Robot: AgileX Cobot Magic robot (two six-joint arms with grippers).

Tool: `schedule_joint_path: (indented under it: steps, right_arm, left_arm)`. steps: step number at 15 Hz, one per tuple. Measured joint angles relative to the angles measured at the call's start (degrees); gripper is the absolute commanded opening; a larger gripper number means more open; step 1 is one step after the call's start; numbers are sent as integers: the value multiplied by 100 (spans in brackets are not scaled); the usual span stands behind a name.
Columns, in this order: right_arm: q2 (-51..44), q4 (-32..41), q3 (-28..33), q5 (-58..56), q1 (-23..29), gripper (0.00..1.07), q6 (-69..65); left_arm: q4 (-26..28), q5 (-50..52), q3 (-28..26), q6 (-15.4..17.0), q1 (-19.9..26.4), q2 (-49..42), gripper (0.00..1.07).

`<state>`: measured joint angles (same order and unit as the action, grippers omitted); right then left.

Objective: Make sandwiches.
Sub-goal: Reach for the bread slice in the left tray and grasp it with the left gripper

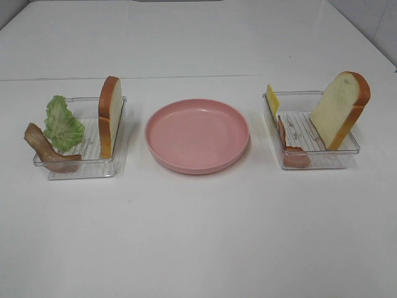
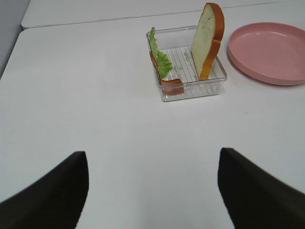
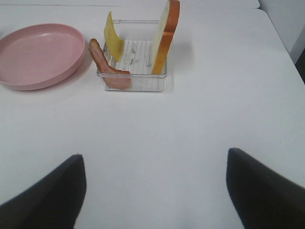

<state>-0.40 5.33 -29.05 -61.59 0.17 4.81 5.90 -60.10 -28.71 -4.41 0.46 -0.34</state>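
We have left gripper [image 2: 152, 151] and right gripper [image 3: 155, 153] wide open, empty; ahead of each, a bread slice [image 2: 206, 43] stands on edge in a tray [image 2: 191, 91], easy to pinch.

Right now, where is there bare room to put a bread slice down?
The pink plate is bare, and so is the wide strip of table in front of it and both trays. Narrow gaps lie between the plate and each tray. Crowded: inside the left tray and the right tray.
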Motion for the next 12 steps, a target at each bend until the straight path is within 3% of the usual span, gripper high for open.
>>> schedule_joint_path:
  steps: [12]
  right_arm:
    - [0,0,0,0,0,76,0]
  left_arm:
    - [0,0,0,0,0,0,72]
